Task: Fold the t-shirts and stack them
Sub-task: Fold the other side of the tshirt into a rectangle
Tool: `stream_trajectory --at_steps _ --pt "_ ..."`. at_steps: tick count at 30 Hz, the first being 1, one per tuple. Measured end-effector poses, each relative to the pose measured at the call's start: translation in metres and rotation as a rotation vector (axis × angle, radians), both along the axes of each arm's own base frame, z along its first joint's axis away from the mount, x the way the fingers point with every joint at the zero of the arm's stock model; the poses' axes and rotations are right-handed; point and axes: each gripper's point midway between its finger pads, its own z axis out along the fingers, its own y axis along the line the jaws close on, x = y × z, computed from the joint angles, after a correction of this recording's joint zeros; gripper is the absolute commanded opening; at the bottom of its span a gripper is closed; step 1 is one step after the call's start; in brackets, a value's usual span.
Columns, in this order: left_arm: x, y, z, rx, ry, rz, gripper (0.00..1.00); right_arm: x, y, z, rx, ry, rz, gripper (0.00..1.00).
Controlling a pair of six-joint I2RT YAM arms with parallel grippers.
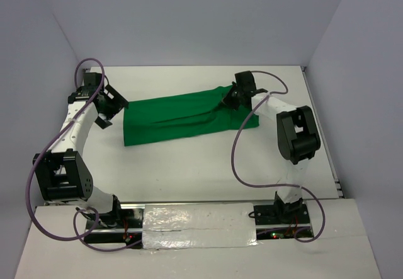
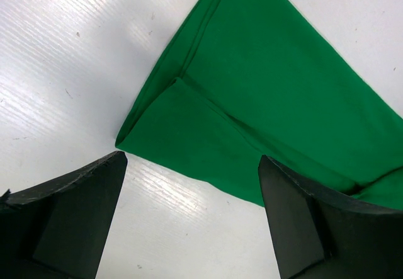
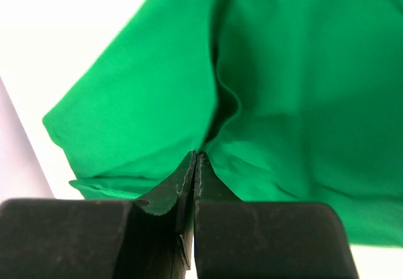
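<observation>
The green t-shirt (image 1: 182,118) lies folded into a long band across the far middle of the white table (image 1: 189,172). My right gripper (image 1: 230,97) is at the band's right end. In the right wrist view its jaws (image 3: 197,154) are pressed together, and the t-shirt (image 3: 302,71) puckers into a crease at their tips. My left gripper (image 1: 116,106) hovers at the band's left end, jaws wide apart. In the left wrist view the left gripper (image 2: 192,158) frames the t-shirt's (image 2: 271,90) folded corner, with bare table between the fingers (image 2: 82,210).
White walls enclose the table on the left, back and right. A silver taped strip (image 1: 198,225) runs between the two arm bases at the near edge. Purple cables loop beside each arm.
</observation>
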Motion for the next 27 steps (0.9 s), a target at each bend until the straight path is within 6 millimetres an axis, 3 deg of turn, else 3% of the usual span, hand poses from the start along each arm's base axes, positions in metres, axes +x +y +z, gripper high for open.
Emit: stream_trajectory --at_steps 3,5,7,9,13,16,18,20,21,24,27 --pt "0.0 0.0 0.0 0.0 0.0 -0.001 0.99 0.019 0.017 0.007 0.013 -0.026 0.018 0.03" --pt "0.0 0.0 0.0 0.0 0.001 -0.002 0.99 0.036 0.036 0.01 0.026 -0.037 0.034 0.43" --pt "-0.001 0.0 0.0 0.001 0.003 -0.005 0.99 0.048 0.055 0.014 0.036 -0.051 0.054 0.71" --pt "-0.001 0.0 -0.002 0.004 0.008 -0.012 0.99 0.053 0.066 0.017 0.042 -0.06 0.068 0.77" --pt "-0.001 -0.004 -0.008 0.01 0.028 -0.037 0.99 0.046 0.075 0.019 0.04 -0.049 0.096 0.71" --pt "0.002 -0.012 -0.019 0.019 0.061 -0.074 0.99 0.034 0.061 0.024 0.016 -0.05 0.089 0.48" --pt "0.008 -0.021 -0.026 0.037 0.097 -0.108 0.99 0.016 0.037 0.034 0.005 -0.061 0.059 0.25" --pt "0.024 -0.034 -0.033 0.071 0.13 -0.15 0.99 -0.016 0.001 0.045 0.003 -0.072 0.008 0.08" --pt "0.036 -0.043 -0.036 0.09 0.136 -0.179 0.99 -0.033 -0.019 0.049 0.002 -0.07 -0.027 0.04" --pt "0.066 -0.068 -0.052 0.125 0.154 -0.236 0.98 -0.064 -0.074 0.055 0.015 -0.11 -0.146 0.0" --pt "0.083 -0.082 -0.074 0.136 0.194 -0.263 0.99 -0.094 -0.098 0.022 0.022 -0.054 -0.206 0.08"
